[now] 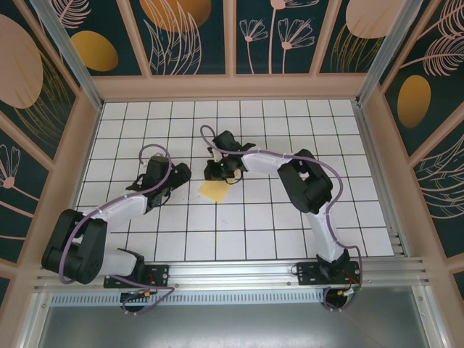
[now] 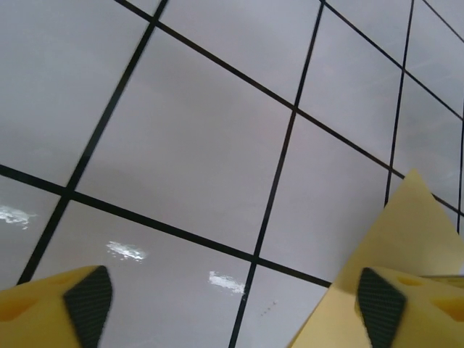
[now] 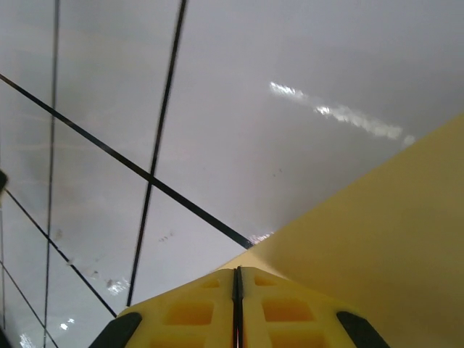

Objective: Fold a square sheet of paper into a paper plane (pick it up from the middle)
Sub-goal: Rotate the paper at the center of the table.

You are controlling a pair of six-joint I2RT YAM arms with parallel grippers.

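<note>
While the left pincer point(image 2: 232, 297) stands apart just beside the square sheet of paper point(image 1: 212, 191), the right pincer point(image 3: 236, 274) is nearly shut at its edge.

**Table** point(image 1: 246, 232) — smooth, glossy white top ruled with thin black lines, throwing back bright glints of light.

**Sheet of paper** point(image 1: 212, 191) — thin, pale yellow, matt and smooth.

**Fingers** point(image 2: 43, 315) of the left gripper point(image 2: 233, 308) and the right gripper point(image 3: 236, 274) — moulded yellow plastic with a dull finish, faced with black pads point(image 2: 88, 304) of fine woven texture.

**Arms** point(image 1: 119, 210) — black and white plastic shells. Their cables point(image 1: 330, 210) run in a purple braided sleeve.

**Rail** point(image 1: 239, 270) at the near edge — bare brushed metal.

**Walls** point(image 1: 192, 36) — printed panels in pale, wood-look frames.
</note>
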